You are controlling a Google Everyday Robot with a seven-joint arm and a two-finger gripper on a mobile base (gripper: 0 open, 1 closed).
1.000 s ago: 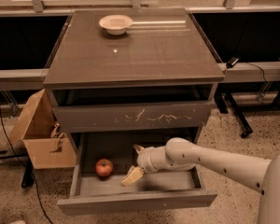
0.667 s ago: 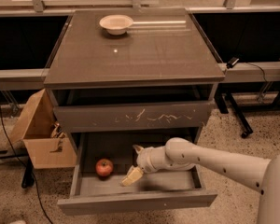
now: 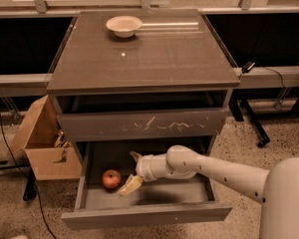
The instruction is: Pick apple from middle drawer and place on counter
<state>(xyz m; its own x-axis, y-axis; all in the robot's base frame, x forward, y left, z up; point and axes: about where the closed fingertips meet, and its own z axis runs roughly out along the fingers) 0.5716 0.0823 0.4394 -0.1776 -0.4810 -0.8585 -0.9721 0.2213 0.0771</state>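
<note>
The red apple (image 3: 111,179) lies on the floor of the open drawer (image 3: 149,214), at its left side. My gripper (image 3: 127,172) reaches into the drawer from the right and is just right of the apple, close to it. Its fingers are spread open, one pale finger (image 3: 131,185) low near the apple and one (image 3: 135,156) higher behind. It holds nothing. The counter (image 3: 144,54) is the grey-brown cabinet top above, with a cream bowl (image 3: 123,26) near its back edge.
A shut drawer front with pale scratch marks (image 3: 144,125) sits right above the open drawer. An open cardboard box (image 3: 42,138) stands on the floor to the left. Dark table legs (image 3: 249,121) stand to the right. Cables run along the floor at left.
My gripper has shifted slightly left, closer to the apple. The apple has not moved.
</note>
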